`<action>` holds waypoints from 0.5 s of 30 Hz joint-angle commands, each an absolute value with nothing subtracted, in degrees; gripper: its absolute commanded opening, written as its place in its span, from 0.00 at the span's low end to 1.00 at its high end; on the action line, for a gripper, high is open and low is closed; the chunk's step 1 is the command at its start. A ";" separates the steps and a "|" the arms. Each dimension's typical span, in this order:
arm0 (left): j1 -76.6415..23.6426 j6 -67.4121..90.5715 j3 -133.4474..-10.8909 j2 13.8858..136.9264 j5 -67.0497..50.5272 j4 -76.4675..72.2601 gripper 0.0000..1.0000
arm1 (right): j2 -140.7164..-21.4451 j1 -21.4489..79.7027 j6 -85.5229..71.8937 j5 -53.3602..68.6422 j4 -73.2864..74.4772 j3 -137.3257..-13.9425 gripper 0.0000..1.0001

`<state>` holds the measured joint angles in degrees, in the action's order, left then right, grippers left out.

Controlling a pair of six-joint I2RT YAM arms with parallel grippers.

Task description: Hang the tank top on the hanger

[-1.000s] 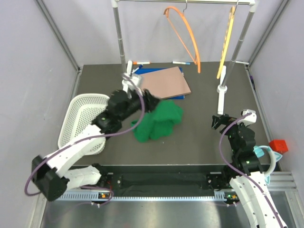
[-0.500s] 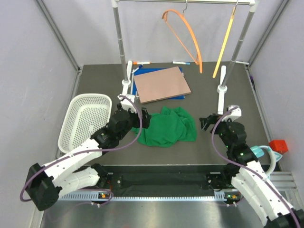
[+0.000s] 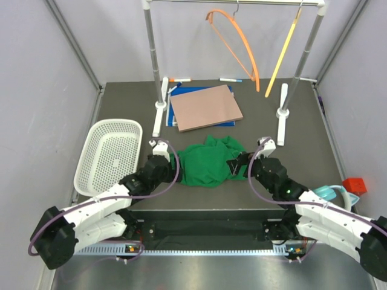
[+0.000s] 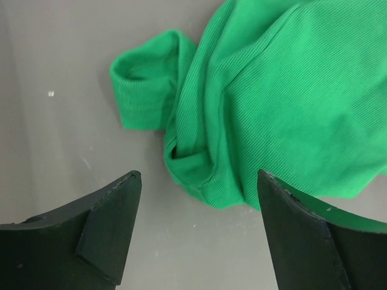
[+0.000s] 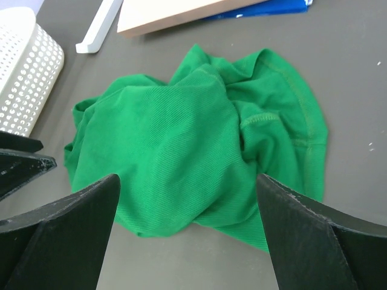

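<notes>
Bright green top point(image 3: 208, 162), crumpled in a loose heap on the dark table point(image 3: 121, 103), near the front edge and directly between the two grippers. Stitched hem and deep folds uppermost in the right wrist view. A rolled strap or edge sticking out to one side in the left wrist view.

Left gripper point(image 4: 198, 184) low at the left side of the top, fingers point(image 4: 103, 223) spread wide, nothing held. Cloth edge just ahead of the gap, contact impossible to judge. Right gripper point(image 5: 187, 181) at the right side of the top, pointing across it toward the left gripper, fingers point(image 5: 66, 235) likewise spread wide, nothing held.

Orange hanger point(image 3: 239, 45) up at the back, hung by its hook from the rail point(image 3: 260, 3), tilted, well apart from the top. Yellow hanger point(image 3: 281, 51) beside it to the right on the same rail.

Tan board point(image 3: 208, 107) flat on a blue sheet point(image 3: 174, 115), just behind the top, between the two posts point(image 3: 153, 54) under the rail. Two markers point(image 3: 179, 80) along the back edge of the table. White mesh basket point(image 3: 109, 157) on the left, beside the left arm. Red block point(image 3: 355, 185) off the table at the far right.
</notes>
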<state>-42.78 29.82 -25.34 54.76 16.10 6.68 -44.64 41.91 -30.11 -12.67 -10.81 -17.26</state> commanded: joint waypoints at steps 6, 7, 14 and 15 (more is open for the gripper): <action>-42.80 33.13 -21.27 55.02 12.66 1.77 0.72 | -48.78 45.35 -36.03 -16.44 -16.96 -15.73 0.93; -42.72 33.48 -20.66 55.19 12.48 0.54 0.72 | -49.21 45.44 -36.47 -16.44 -17.66 -15.47 0.94; -42.71 33.31 -18.99 57.91 13.01 -4.91 0.66 | -50.18 46.05 -38.32 -16.70 -19.25 -13.88 0.94; -42.71 33.14 -18.72 58.18 12.92 -5.97 0.66 | -50.19 46.05 -38.32 -16.79 -19.16 -13.89 0.94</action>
<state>-42.78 32.91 -19.62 57.04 12.91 1.63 -49.95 45.08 -36.73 -15.55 -15.44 -13.50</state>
